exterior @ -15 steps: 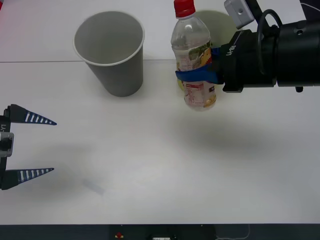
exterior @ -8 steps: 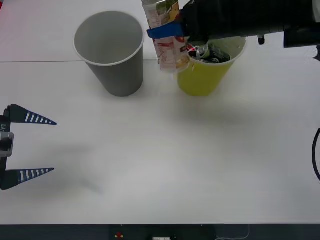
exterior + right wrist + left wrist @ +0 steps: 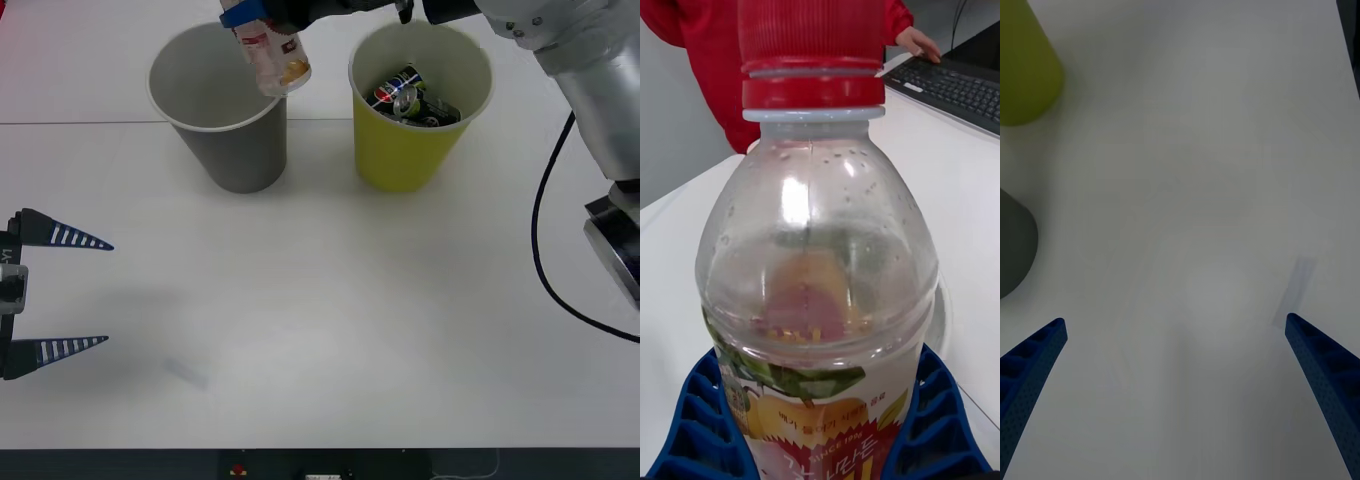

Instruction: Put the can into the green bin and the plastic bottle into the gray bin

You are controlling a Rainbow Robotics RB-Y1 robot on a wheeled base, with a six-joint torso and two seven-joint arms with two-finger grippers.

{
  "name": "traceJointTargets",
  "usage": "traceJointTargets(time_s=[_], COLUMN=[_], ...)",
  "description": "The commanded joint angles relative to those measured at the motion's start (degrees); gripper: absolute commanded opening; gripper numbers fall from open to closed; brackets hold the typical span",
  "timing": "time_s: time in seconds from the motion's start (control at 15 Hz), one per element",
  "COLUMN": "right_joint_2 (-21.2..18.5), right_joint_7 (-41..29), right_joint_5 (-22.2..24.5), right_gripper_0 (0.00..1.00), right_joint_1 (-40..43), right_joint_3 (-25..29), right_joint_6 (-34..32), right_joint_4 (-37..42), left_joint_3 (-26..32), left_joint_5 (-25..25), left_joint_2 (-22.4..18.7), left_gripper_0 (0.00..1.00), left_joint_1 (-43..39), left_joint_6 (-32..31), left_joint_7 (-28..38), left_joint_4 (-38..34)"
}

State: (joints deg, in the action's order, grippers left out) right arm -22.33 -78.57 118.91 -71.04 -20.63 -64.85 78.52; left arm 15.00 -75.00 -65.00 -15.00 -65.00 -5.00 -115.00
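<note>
At the far left of the front view the left gripper point(image 3: 60, 292) sat parked low over the table point(image 3: 320, 330), fingers spread wide with nothing between them; its own camera looked across bare tabletop toward the bases of both bins. It lay well apart from the work.

Next came the gray bin point(image 3: 222, 100), upright, its mouth open. The bottle point(image 3: 270, 55) hung over the bin's right rim, base down and leaning slightly, its lower end dipping just past the rim line and its upper part cut off by the top of the view. That was the relation the next move seemed to turn on: the bottle's long axis ran near vertical, pointing down into the bin, but it looked off-centre toward the right wall, so a small shift left before release would probably be safer.

The right gripper point(image 3: 820, 420) was clamped on the bottle, a blue ribbed finger pressed against each side of the label. The right wrist view showed this grip and the red cap point(image 3: 812, 52) plainly, while the front view showed only a scrap of blue at the top edge. The front view alone gave the bottle's place over the bin.

To the right stood the green bin point(image 3: 410, 150), with the can point(image 3: 412, 98) already lying inside it.
</note>
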Motion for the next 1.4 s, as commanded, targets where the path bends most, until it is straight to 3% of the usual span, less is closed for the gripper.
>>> traceJointTargets(time_s=[0.07, 0.33, 0.67, 0.73, 0.8, 0.87, 0.93, 1.0, 1.27, 1.4], right_joint_2=[4.7, 8.4, 9.8, 9.8, 9.9, 9.8, 9.8, 9.8, 9.1, 6.6], right_joint_7=[1.0, 1.4, 3.2, 3.2, 3.2, 3.2, 3.2, 3.2, 3.9, 3.9], right_joint_5=[3.1, 4.5, 5.1, 5.1, 5.1, 5.1, 5.1, 4.8, 2.9, 2.2], right_gripper_0=[0.0, 0.0, 0.0, 0.09, 0.28, 0.69, 0.94, 1.0, 1.0, 1.0], right_joint_1=[-3.7, -5.5, -6.0, -6.0, -6.0, -6.0, -6.0, -6.0, -6.0, -5.5], right_joint_3=[-0.9, -5.7, -6.9, -7.0, -7.0, -7.0, -7.0, -7.0, -7.0, -6.5], right_joint_6=[1.7, 12.6, 15.6, 15.6, 15.5, 15.5, 15.6, 15.5, 15.3, 11.5], right_joint_4=[-7.4, -15.4, -18.9, -18.9, -18.9, -18.9, -18.9, -18.9, -18.7, -14.6], left_joint_3=[0.0, 0.0, 0.0, 0.0, 0.0, 0.0, 0.0, 0.0, 0.0, 0.0], left_joint_5=[0.0, 0.0, 0.0, 0.0, 0.0, 0.0, 0.0, 0.0, 0.0, 0.0], left_joint_2=[0.0, 0.0, 0.0, 0.0, 0.0, 0.0, 0.0, 0.0, 0.0, 0.0], left_gripper_0=[1.0, 1.0, 1.0, 1.0, 1.0, 1.0, 1.0, 1.0, 1.0, 1.0], left_joint_1=[0.0, 0.0, 0.0, 0.0, 0.0, 0.0, 0.0, 0.0, 0.0, 0.0], left_joint_6=[0.0, 0.0, 0.0, 0.0, 0.0, 0.0, 0.0, 0.0, 0.0, 0.0], left_joint_7=[0.0, 0.0, 0.0, 0.0, 0.0, 0.0, 0.0, 0.0, 0.0, 0.0], left_joint_4=[0.0, 0.0, 0.0, 0.0, 0.0, 0.0, 0.0, 0.0, 0.0, 0.0])
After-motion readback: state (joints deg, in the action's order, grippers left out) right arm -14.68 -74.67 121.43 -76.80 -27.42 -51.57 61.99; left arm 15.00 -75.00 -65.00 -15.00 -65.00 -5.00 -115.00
